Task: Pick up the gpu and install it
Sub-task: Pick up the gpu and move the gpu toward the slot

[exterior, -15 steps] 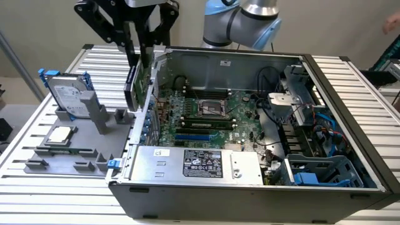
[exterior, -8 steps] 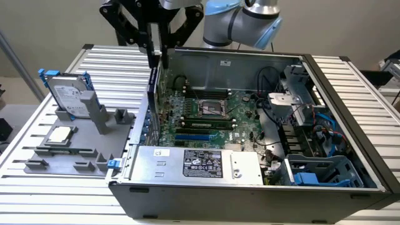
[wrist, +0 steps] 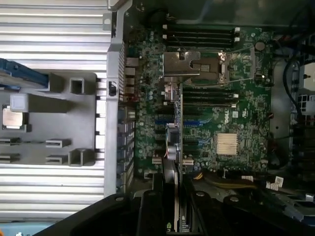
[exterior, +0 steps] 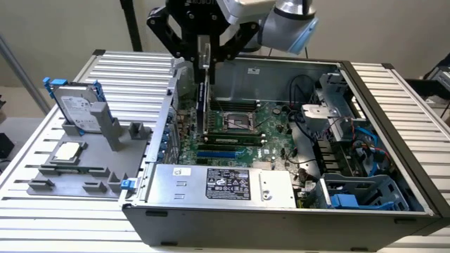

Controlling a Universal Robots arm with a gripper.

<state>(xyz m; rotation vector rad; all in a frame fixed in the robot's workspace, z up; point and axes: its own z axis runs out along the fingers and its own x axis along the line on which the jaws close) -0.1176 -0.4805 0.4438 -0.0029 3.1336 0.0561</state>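
Slatted table (exterior: 401, 100), open computer case (exterior: 281, 221). My gripper (exterior: 204, 59), jaws clamped on gpu (exterior: 203, 105), held edge-down above motherboard (exterior: 271, 118), apparently for slotting in.

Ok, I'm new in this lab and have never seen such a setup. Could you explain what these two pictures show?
This is a robot arm with a grasping tool at its end. One picture comes from a camera off the arm that sees the whole scene. The other comes from a camera on the arm's wrist, looking down past the tool. On the slatted metal table stands an open computer case with its green motherboard exposed. Beside it, at the exterior view's left, a grey holder carries a silver hard drive with blue rails and a small square CPU chip. The tool is shut on the gpu, a thin card held upright over the motherboard. It does not sit in a slot.
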